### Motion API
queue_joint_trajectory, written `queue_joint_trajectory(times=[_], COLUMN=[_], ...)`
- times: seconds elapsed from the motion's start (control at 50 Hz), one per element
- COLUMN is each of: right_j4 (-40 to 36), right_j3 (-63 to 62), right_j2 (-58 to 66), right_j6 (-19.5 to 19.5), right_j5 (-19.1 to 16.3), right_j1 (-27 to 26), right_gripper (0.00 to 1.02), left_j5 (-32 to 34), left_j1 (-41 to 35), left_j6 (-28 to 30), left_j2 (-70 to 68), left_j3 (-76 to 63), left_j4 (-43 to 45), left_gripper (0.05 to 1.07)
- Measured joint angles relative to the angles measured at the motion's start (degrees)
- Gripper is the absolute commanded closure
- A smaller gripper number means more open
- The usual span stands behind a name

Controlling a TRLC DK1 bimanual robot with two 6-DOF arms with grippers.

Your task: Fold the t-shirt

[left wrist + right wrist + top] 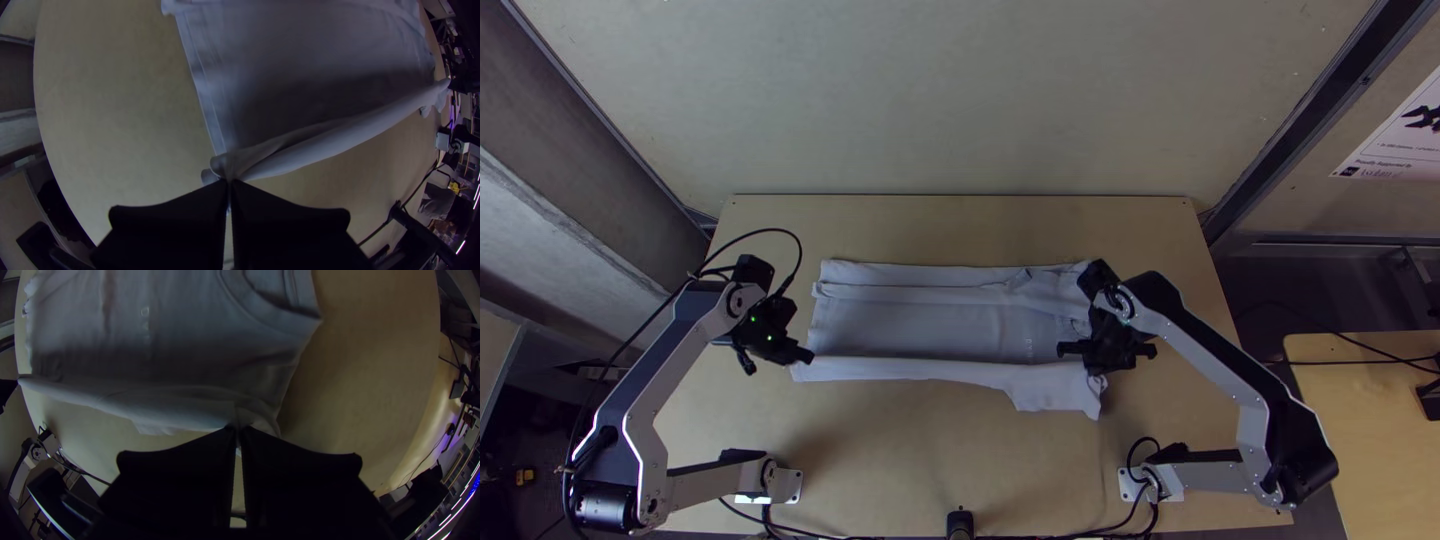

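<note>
A light grey-white t-shirt (920, 324) lies across the middle of the table, its far and near long edges turned inward as strips. At the near left corner my left gripper (802, 358) is closed on the near strip; in the left wrist view the left gripper (229, 184) pinches the gathered end of the shirt (310, 65). Over the near right part stands my right gripper (1108, 362). The right wrist view has the right gripper (238, 431) shut on the near edge beside a sleeve, with the neckline of the shirt (190, 345) farther off.
Bare wooden table (910, 450) extends in front of the shirt, with a strip of it behind. A black post (960, 522) stands at the near edge between the arm bases. Black cables run along that edge. A second wooden table (1370, 420) is at the right.
</note>
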Motion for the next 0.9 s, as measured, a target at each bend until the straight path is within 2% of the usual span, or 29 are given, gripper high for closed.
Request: queue_joint_trajectory(times=[0.32,0.9], right_j4=[1.3,3.2], right_j3=[7.9,22.3], right_j2=[6.9,21.4], right_j6=[-2.9,-7.5], right_j5=[3.0,3.1], right_j1=[-2.1,-9.6], right_gripper=[1.00,1.00], left_j5=[0.3,0.3], left_j1=[0.0,-1.4], left_j6=[-0.7,-1.5], left_j2=[8.0,23.7], left_j3=[9.4,26.6], left_j4=[2.6,2.6], left_gripper=[1.05,1.05])
